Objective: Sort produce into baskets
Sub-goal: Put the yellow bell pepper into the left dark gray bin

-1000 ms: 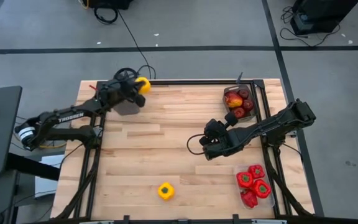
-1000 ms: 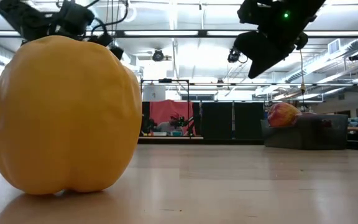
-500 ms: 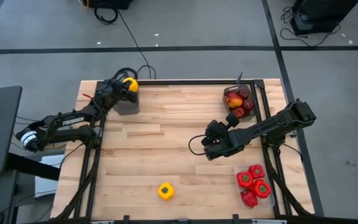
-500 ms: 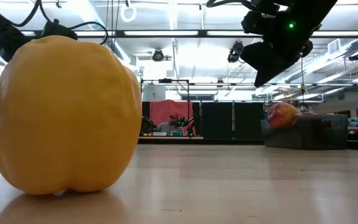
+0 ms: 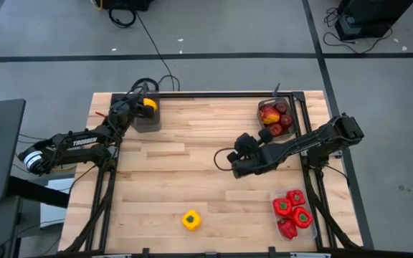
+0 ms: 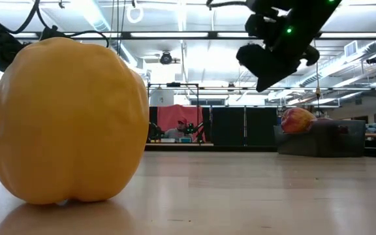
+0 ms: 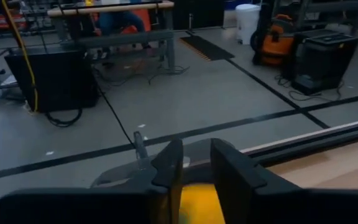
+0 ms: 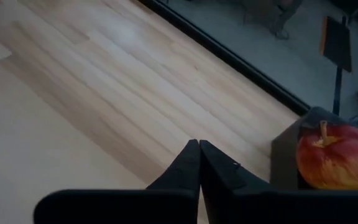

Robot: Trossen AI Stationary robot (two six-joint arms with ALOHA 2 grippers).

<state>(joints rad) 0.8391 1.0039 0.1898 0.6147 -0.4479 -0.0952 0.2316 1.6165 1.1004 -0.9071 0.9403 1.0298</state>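
Wooden table (image 5: 192, 165): yellow pepper (image 7: 197, 202) between left gripper (image 7: 194, 177) fingers.

The table (image 5: 192, 165) is pale wood in glued strips, smooth with a soft sheen, edged by a black metal frame (image 5: 214, 93). The yellow pepper (image 6: 67, 121) near the low camera looks like smooth, matt plastic with a faint waxy glow. The apples (image 5: 274, 118) are glossy, one (image 8: 337, 155) showing a shiny red-yellow skin, and the red peppers (image 5: 292, 213) gleam like plastic. The apples' bin is smoky see-through plastic, the red peppers' bin clear plastic. Both arms (image 5: 314, 143) are dark, matt and hard-looking; the left gripper's (image 7: 194, 171) fingers (image 7: 232, 171) look like smooth, dull black plastic. The floor (image 5: 214, 29) is grey, matt and concrete-like.
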